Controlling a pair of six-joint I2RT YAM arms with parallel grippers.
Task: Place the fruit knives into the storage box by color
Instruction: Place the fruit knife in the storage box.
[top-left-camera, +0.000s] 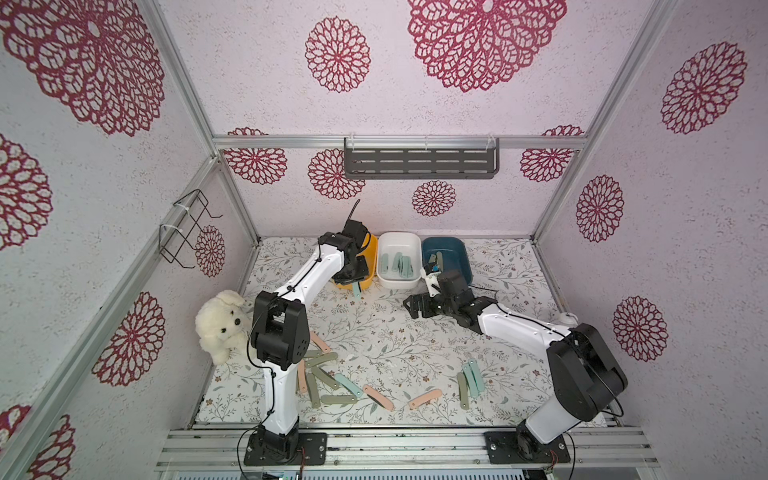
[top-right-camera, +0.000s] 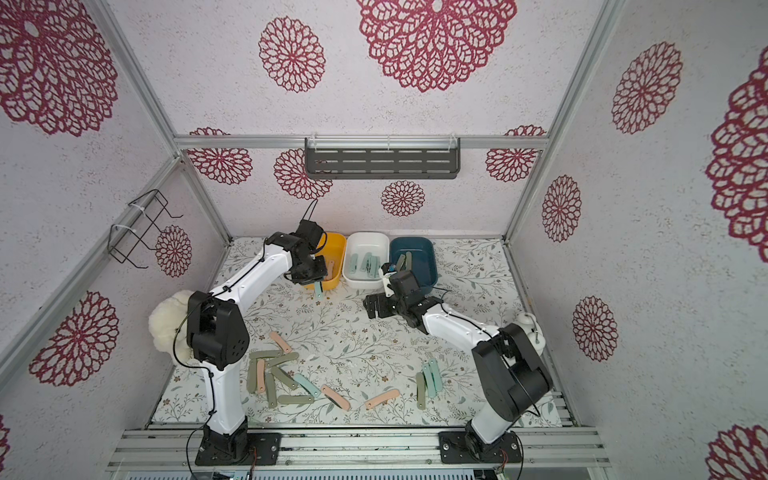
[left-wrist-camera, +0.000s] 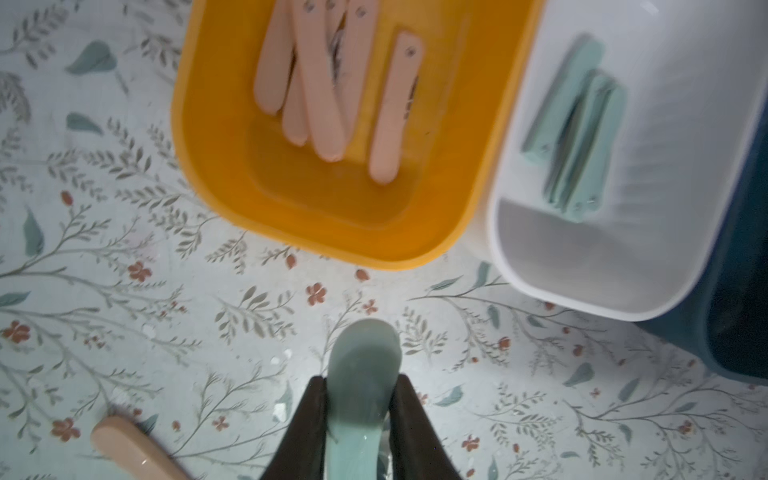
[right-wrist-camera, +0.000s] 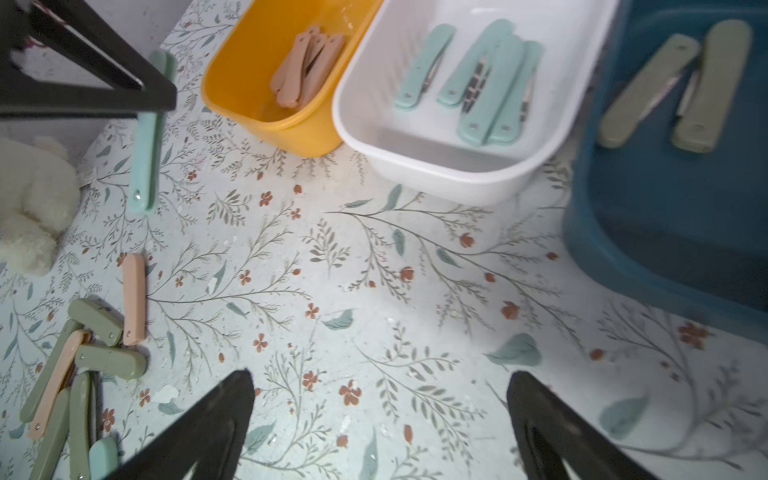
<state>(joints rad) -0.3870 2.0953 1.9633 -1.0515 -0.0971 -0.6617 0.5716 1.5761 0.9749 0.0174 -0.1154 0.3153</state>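
Left wrist view, item one: my left gripper (left-wrist-camera: 360, 388), jaws clamped on a mint-teal flat plastic fruit knife (left-wrist-camera: 365, 361) that hangs over the floral table mat (left-wrist-camera: 124, 291), just in front of the yellow plastic bin (left-wrist-camera: 216, 174). That bin holds peach-pink knives (left-wrist-camera: 320, 83). The white plastic bin (left-wrist-camera: 548, 274) beside it holds mint-teal knives (left-wrist-camera: 577, 137), and the dark blue plastic bin (right-wrist-camera: 623, 249) holds olive knives (right-wrist-camera: 706, 83). I see my right gripper (right-wrist-camera: 380, 376) spread wide, gripping nothing. Loose knives (top-left-camera: 332, 380) lie at lower centre of the frame in both top views.
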